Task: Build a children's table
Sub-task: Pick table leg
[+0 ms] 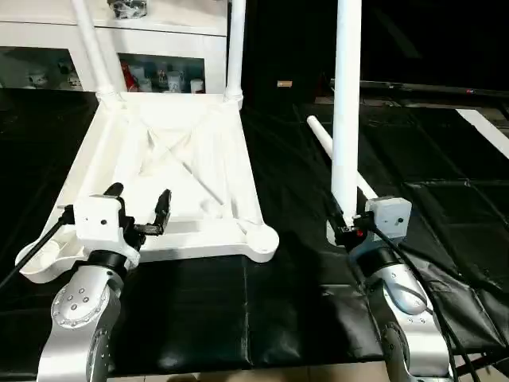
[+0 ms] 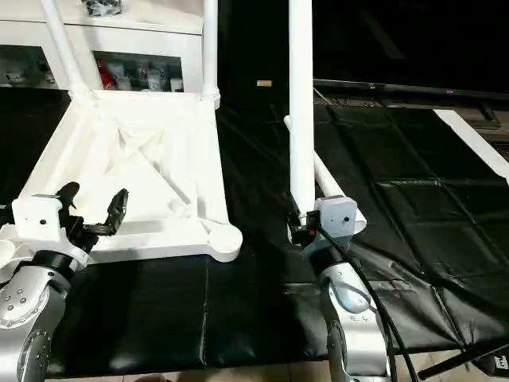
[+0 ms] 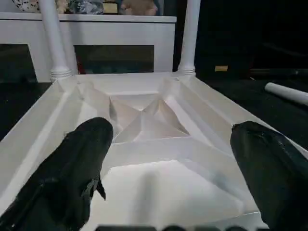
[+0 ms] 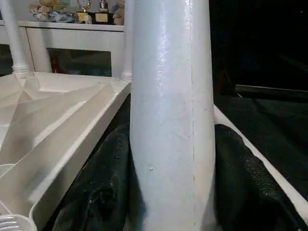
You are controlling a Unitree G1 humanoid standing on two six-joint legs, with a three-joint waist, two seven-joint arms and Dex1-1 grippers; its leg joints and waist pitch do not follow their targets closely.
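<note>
Here, the right gripper (image 1: pixel 347 225) is clamped on an upright white leg (image 1: pixel 347 103) beside the near right corner of the upside-down tabletop (image 1: pixel 171 171), while the left gripper (image 1: pixel 139 208), fingers spread wide and empty, hovers over the tabletop's near left edge.

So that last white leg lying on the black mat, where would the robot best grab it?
Probably mid-shaft, from above. The lying leg rests flat on the black mat, a slim round tube that open fingers could straddle crosswise. The right gripper is shut on the upright leg, so the open left gripper looks freer.
</note>
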